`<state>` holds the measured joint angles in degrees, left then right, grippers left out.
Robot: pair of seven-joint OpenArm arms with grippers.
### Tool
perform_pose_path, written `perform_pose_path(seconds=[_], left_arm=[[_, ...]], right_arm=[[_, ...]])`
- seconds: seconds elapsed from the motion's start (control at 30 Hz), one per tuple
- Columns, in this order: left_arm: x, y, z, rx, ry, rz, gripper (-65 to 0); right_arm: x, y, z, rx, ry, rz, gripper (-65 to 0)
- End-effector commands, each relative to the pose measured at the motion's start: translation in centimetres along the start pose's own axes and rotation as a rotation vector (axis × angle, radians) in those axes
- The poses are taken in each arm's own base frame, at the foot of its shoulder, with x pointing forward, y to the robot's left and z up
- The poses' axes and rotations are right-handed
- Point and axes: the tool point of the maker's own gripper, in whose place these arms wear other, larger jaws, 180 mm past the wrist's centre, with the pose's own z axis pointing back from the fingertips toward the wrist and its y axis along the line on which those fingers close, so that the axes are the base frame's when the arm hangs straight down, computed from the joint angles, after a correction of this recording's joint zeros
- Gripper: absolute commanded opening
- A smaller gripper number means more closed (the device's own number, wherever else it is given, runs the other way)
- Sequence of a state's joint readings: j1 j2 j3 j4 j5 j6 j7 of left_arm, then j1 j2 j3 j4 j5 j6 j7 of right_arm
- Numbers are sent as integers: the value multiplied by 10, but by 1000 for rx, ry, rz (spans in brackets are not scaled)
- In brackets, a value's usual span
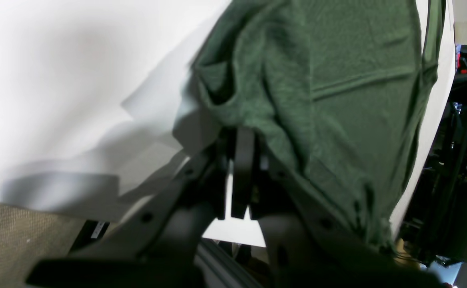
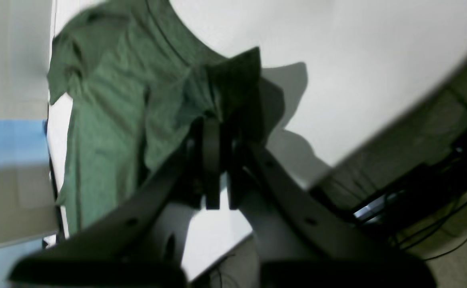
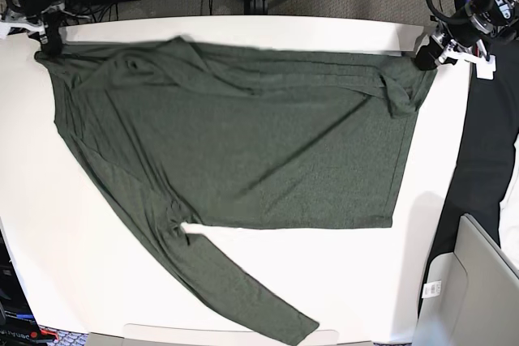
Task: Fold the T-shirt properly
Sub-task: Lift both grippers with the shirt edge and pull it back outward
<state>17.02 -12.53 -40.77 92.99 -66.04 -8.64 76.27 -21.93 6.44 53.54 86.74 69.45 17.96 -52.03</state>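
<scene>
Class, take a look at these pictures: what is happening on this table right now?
A two-armed robot is handling a dark olive-green long-sleeved knit T-shirt spread across a white table. The left gripper is shut on fabric at one far corner, and the right gripper is shut on fabric at the opposite far corner. The far edge is bunched between them, one sleeve trails toward the near edge, and no neat fold is made yet.

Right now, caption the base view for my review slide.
Both grippers pinch far corners of dark olive-green long-sleeved knit T-shirt stretched across white table.
</scene>
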Motion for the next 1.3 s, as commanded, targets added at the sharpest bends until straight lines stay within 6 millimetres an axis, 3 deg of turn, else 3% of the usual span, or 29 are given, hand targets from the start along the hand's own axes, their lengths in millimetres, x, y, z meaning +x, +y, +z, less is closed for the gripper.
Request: perform_pose_path(seconds=[0.0,0.17,0.47,0.93,1.17,1.27], left_arm=[[4,-6,6,-26,-6,2,-650],[-2,0,9,-10,8,9,-650],[-14,11,14,19,32,23,-650],[-17,16,16,31,33,29,-646],[-17,16,16,33,33,32,-550],[-20,19,18,42,43,34,-529]], right_arm=[[15,7,4,26,-37,13,-647],[28,3,13,21,-67,14,-647],[29,0,18,17,-62,14,-646],[30,1,17,19,-67,11,-644],[31,-2,19,8,-65,18,-643],[28,-8,23,-13,-54,16,-569]])
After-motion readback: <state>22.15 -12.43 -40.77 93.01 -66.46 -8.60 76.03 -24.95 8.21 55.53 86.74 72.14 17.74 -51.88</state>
